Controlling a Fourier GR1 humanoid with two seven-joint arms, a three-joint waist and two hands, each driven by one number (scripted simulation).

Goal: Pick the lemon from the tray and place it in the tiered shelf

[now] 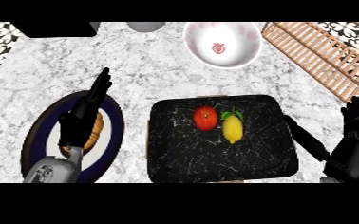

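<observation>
Two fruits lie side by side on the tray (pixel 210 161): the lemon (pixel 232 129) just right of a tomato (pixel 205 117). The right hand (pixel 342 144) beside the tray and the left hand (pixel 82 118) over a plate (pixel 112 140) both show straight, spread fingers, holding nothing. A careless grasp could catch the tomato or roll the lemon away.

i see the lemon (pixel 232 129) on the tray (pixel 182 159), just right of the tomato (pixel 205 117); bowl (pixel 223 44) behind, tiered shelf (pixel 310 53) rear right, plate (pixel 35 128) left.
</observation>
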